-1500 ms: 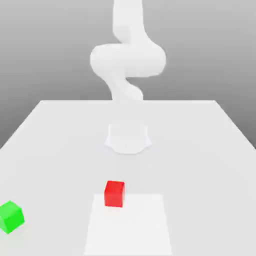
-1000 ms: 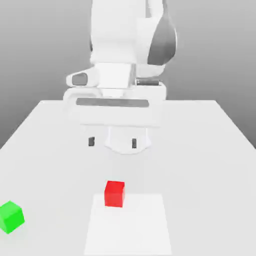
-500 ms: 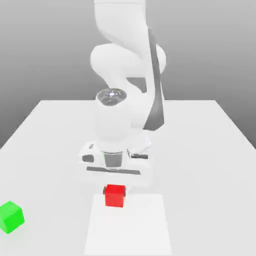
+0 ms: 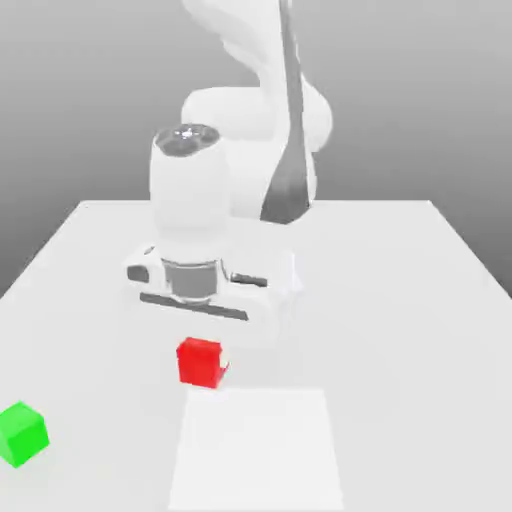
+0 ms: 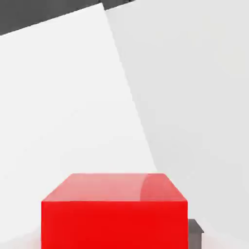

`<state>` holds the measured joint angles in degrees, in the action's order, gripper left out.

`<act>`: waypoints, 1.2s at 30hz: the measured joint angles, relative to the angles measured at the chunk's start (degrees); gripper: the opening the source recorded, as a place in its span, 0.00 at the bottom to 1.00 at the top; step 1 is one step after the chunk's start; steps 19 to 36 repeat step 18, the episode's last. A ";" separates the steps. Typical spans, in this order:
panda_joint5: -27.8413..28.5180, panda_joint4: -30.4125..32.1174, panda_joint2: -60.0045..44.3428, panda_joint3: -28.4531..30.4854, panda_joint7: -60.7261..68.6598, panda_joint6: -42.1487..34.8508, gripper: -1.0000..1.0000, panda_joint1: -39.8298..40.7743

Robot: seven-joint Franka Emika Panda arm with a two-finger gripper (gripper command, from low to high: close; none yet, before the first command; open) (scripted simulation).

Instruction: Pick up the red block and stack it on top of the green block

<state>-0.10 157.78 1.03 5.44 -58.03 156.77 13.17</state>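
Claw [image 4: 203, 352] gripping red block [image 4: 200, 362].
Block hanging just above the surface [image 4: 400, 300]; green block [image 4: 22, 434] sitting well apart.

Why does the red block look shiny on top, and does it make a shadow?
In the hand view, the red block has a paler patch of glare on top. In the exterior view, no dark shadow shows beneath it on the table; the light looks soft and even.
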 joint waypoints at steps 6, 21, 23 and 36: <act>-2.08 -12.44 -6.59 3.97 -11.99 -5.92 0.00 7.48; -8.33 -21.36 -19.37 5.72 -16.69 -2.53 1.00 12.46; -8.33 -21.36 -19.37 5.72 -16.69 -2.53 1.00 12.46; -8.33 -21.36 -19.37 5.72 -16.69 -2.53 1.00 12.46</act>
